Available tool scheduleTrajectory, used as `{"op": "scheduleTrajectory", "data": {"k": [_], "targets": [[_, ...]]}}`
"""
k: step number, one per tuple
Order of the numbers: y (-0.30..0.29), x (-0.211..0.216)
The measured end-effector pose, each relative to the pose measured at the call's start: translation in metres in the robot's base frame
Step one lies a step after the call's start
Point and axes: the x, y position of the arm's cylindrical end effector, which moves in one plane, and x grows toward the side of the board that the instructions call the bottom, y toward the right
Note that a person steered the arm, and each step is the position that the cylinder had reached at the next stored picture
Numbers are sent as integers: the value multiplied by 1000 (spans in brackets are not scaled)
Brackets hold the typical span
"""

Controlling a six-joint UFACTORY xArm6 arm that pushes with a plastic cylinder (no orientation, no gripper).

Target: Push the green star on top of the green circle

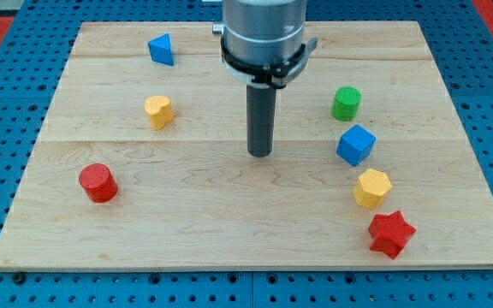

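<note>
A: What does the camera view show on the pale wooden board (pixel 229 214)?

B: My tip (pixel 260 155), the lower end of a straight dark rod under a grey metal arm housing (pixel 262 34), rests near the board's middle, well apart from every block. It is a plain rod, so there is nothing on it to spread or pinch, and it touches no block.

A: And the task's things?

B: The green round cylinder block (pixel 347 103), the green circle, stands toward the view's right, above the tip's level. I cannot find a green star anywhere in view.

A: What sits near the green circle?

B: Just below it, a blue cube block (pixel 355 145); under that a yellow hexagonal block (pixel 371 187); then a red star block (pixel 390 233) near the board's lower right edge. The four run in a loose column down the view's right side.

A: And the left?

B: A blue triangular block (pixel 162 49) near the top, a yellow heart-like block (pixel 158 111) beneath it, and a red round cylinder block (pixel 98 182) lower left.
</note>
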Motion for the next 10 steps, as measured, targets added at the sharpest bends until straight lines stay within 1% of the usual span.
{"op": "scheduleTrajectory", "data": {"k": [1,2,3,4,5,6,7,8,9,10], "targets": [[-5,-47],[-27,-90],[-76,-125],[-86,-174],[-67,-206],[-12,-201],[25,-166],[50,-147],[28,-150],[20,-175]]}}
